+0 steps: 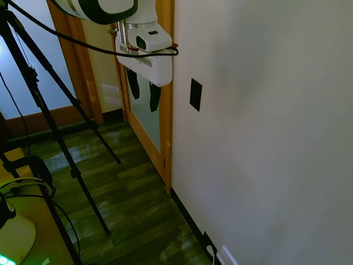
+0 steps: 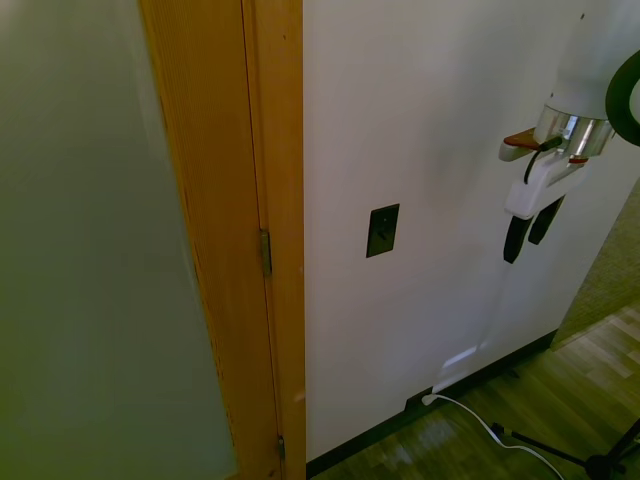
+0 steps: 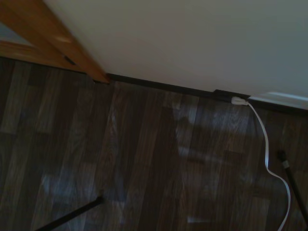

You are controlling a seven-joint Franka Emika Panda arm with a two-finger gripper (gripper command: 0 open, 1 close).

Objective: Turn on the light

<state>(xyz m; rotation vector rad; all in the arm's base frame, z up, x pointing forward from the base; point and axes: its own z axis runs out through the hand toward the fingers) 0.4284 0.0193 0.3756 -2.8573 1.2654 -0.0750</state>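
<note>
Switch (image 1: pixel 195 94): a small black upright plate set in the white wall (image 1: pixel 265 138), just beside the wooden door frame (image 1: pixel 165 110). In the second exterior view the switch (image 2: pixel 382 230) lies between the frame (image 2: pixel 275 240) and the hand (image 2: pixel 531 228), at about the height of the fingertips.

Hand (image 1: pixel 143 91): hangs from the white arm with its two dark fingers (image 1: pixel 133 84) pointing down at the floor. The fingers stand a little apart, with a narrow gap between them, and hold nothing. The hand is clear of the wall and well apart from the switch; in the first exterior view it shows in front of the door frame, with the switch to its side on the wall.

Door (image 2: pixel 90 250): a pale frosted panel in the wooden frame, with a hinge (image 2: pixel 265 252) on the frame's edge.

Floor (image 3: pixel 144 163): dark wood planks, meeting the wall at a black skirting (image 3: pixel 159 87). A white plug (image 3: pixel 239 101) sits in a black socket at the skirting, and its white cord (image 3: pixel 267 154) trails across the planks. The wrist view shows only this patch of floor, the wall's foot and the base of the frame (image 3: pixel 53 43); the switch is out of it.
</note>
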